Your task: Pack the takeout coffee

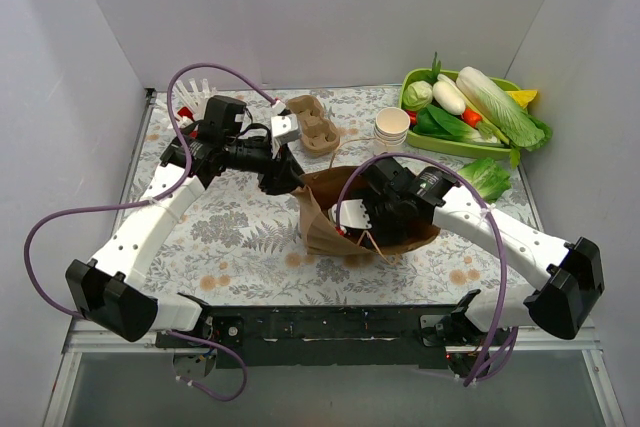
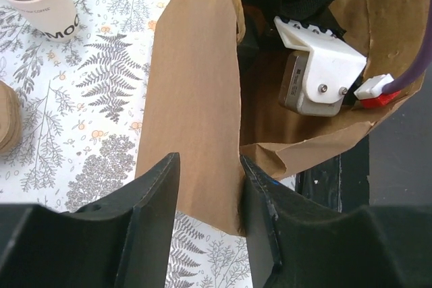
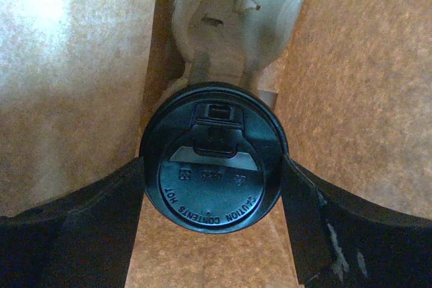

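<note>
The cup [image 3: 212,190], its black lid facing the camera, is inside the bag [image 3: 351,65] at the centre of the right wrist view. The right gripper [image 3: 212,166] clamps it at the lid rim. At lower centre of the left wrist view, the left gripper [image 2: 209,193] stands partly open astride the bag's side panel, not gripping it.

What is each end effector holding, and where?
Right end effector: takeout coffee, by the sides of its black lid. Left end effector: nothing.
</note>
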Robot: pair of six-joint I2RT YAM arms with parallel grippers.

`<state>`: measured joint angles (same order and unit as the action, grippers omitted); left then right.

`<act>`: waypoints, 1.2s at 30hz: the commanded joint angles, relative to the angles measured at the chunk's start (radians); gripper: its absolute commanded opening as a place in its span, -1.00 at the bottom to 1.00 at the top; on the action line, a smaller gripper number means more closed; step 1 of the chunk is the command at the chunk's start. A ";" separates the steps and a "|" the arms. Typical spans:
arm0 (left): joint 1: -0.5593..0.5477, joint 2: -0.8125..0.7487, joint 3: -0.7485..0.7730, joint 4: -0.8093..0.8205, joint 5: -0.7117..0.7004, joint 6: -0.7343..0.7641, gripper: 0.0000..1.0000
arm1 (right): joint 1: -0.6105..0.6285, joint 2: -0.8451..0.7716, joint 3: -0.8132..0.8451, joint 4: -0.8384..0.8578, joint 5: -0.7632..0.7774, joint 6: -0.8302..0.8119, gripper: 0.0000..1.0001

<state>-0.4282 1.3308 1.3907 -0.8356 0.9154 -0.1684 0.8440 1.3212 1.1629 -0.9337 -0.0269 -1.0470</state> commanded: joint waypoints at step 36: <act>0.011 -0.140 -0.153 0.648 -0.654 -0.371 0.86 | -0.115 -0.240 -0.206 0.065 -0.130 0.002 -0.97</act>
<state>-0.4294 1.1721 1.2701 -0.2676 0.4786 -0.4313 0.7311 1.1484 1.0122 -0.8520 -0.1318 -1.0252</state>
